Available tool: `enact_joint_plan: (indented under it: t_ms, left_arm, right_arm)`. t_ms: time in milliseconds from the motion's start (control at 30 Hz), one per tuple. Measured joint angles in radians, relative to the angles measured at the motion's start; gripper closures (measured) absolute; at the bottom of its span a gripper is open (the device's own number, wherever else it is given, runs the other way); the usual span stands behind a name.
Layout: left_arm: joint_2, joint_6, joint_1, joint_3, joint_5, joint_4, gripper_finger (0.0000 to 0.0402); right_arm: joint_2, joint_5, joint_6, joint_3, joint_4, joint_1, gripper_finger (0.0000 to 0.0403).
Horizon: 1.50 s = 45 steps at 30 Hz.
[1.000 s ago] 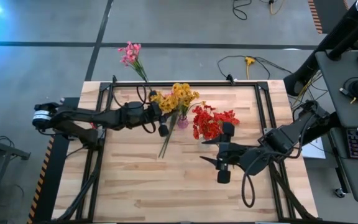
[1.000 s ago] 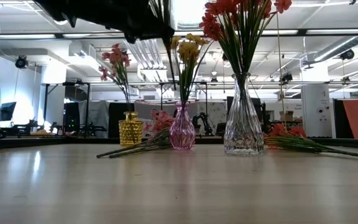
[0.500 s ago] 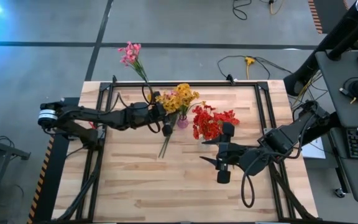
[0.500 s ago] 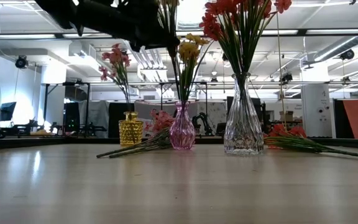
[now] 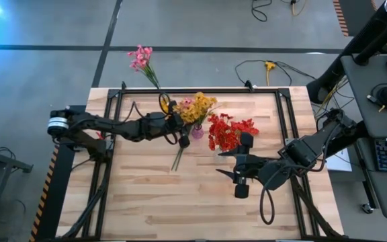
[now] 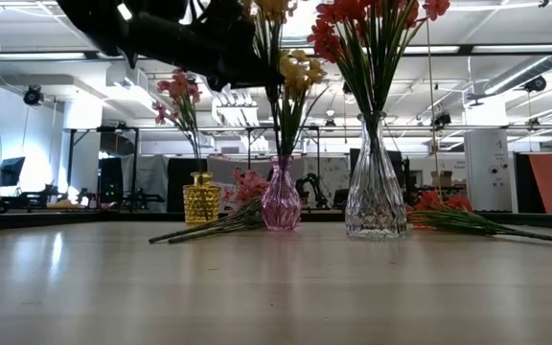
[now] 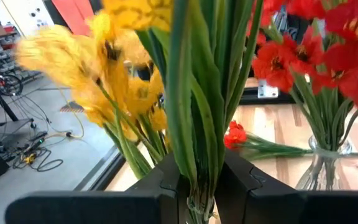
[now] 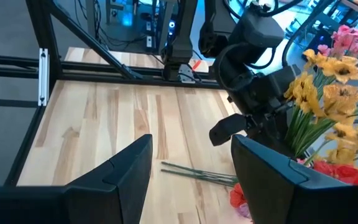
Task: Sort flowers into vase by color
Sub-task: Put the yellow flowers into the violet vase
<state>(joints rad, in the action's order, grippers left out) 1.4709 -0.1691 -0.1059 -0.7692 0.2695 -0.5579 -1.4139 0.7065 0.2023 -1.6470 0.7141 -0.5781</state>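
The left gripper (image 7: pixel 199 180), clamped on a yellow flower spray (image 5: pixel 195 107), has carried it farther right, over the pink vase (image 6: pixel 281 201). The right gripper (image 8: pixel 191 168) waits half open beside the red flowers (image 5: pixel 226 131), unmoved.

Yellow flowers (image 5: pixel 195 107), green stems, in pink vase (image 6: pixel 281 203). Red flowers (image 5: pixel 228 131) in clear vase (image 6: pixel 376 196). Pink flowers (image 5: pixel 140 58) in yellow vase (image 6: pixel 199 200), left of pink vase. Table (image 5: pixel 200 195) pale wood, black frame. Arms dark.
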Motion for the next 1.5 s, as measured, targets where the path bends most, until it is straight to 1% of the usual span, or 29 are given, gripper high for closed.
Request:
enact_joint_plan:
  t_ms: [367,567,800,1267,1367,1500]
  left_arm:
    - [0.014,0.022,-0.001,0.0,0.011,-0.003,0.0359]
    - [0.014,0.037,-0.001,0.0,0.088,0.001,0.0359]
    - [0.014,0.037,-0.001,0.0,0.095,0.008,0.0357]
    - [0.014,0.076,0.0,0.0,0.082,0.037,0.0314]
    - [0.014,0.081,0.0,0.0,0.082,0.039,0.0296]
    - [0.014,0.083,0.001,0.0,0.082,0.046,0.0263]
  right_arm:
    - [0.0,0.0,0.0,0.0,0.01,0.0,0.019]
    - [0.0,0.0,0.0,0.0,0.011,0.0,0.019]
    - [0.0,0.0,0.0,0.0,0.011,0.0,0.019]
    - [0.0,-0.003,0.0,0.0,0.012,0.0,0.019]
    - [0.0,-0.003,0.0,0.0,0.012,0.0,0.019]
    - [0.0,-0.003,0.0,0.0,0.012,0.0,0.019]
